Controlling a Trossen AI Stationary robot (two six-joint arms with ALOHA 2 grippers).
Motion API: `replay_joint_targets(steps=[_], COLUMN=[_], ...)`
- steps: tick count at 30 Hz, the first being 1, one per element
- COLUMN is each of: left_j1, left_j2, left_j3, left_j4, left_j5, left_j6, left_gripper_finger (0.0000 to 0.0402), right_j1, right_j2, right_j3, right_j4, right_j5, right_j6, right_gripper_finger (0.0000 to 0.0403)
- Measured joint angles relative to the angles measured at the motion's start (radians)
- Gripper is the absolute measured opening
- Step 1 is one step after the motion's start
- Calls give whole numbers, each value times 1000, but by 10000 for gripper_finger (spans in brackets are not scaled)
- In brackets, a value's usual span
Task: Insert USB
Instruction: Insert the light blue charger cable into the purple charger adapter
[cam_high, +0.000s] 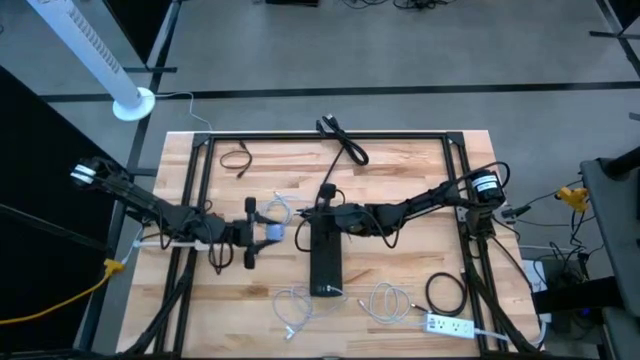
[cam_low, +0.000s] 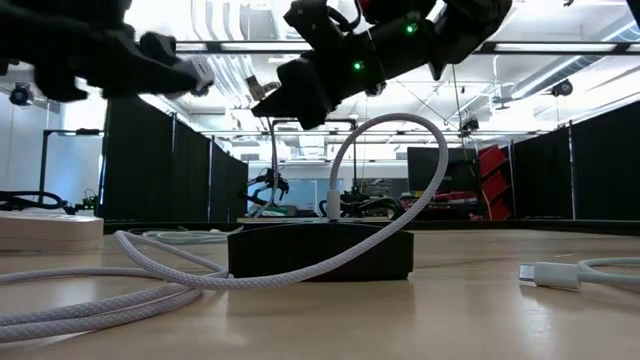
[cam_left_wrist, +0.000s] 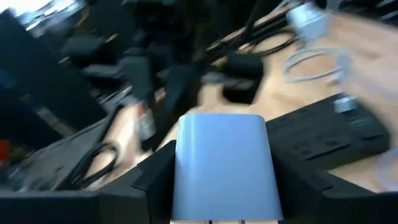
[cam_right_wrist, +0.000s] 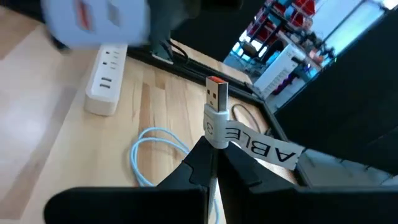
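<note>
Overhead, both arms reach toward the middle of a pale wooden table (cam_high: 400, 160), which carries a black frame along its edges. The left gripper (cam_high: 262, 232) has its fingers closed on a small light-blue charger block (cam_left_wrist: 222, 163), which sits between the pads and stands out past the fingertips. The right gripper (cam_high: 325, 212) has its fingers pinched narrowly on a white USB plug (cam_right_wrist: 215, 106): the plug rises just beyond the fingertips, its metal end with an orange insert pointing away from the wrist, and a white label strip hangs off beside the fingers. The two grippers face each other, block and plug near but apart.

Just below the right gripper's fingers lies a long black box (cam_high: 325, 262) on the wood, with a white braided cable (cam_low: 400, 150) arching over it in the low view. Loose white cables (cam_high: 385, 300) coil near the front edge, beside a white power strip (cam_high: 447, 324) and a black cable loop (cam_high: 445, 293). More black cables (cam_high: 343, 140) lie toward the far edge.

Beyond the table, the floor is grey; a white tower fan (cam_high: 95, 55) stands by the far left corner. The low view shows black curtains, bright ceiling lights and red shelving in the room behind.
</note>
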Motion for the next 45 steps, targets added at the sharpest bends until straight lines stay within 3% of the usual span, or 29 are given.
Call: replay_joint_targets(steps=[3,5,11,17,22,31,39,45], left_j1=[43,83,189,227,229,228,232,235], left_j2=[16,29,128,310,423,369,370,420], left_j3=[0,2,51,140,250,316,274,264], left_j4=[-16,-64,-243,-245,-247,-286,44,38], left_j5=[-71,-65,127,286,313,312,234,232], left_j6=[-211,-352,-606,-624,-613,-564,-593,-643], left_gripper_finger=[193,193,193,193,193,193,193,193], right_j1=[3,5,-2,-2,-4,-4,-4,-4], right_j2=[0,0,4,6,6,6,6,5], right_j3=[0,20,159,227,237,237,237,237], right_j4=[-76,-221,-667,-742,-773,-846,-824,-775], right_j5=[0,13,9,-133,-181,-175,-179,-175], right_j6=[45,96,330,345,322,338,284,248], right_gripper_finger=[0,0,0,0,0,0,0,0])
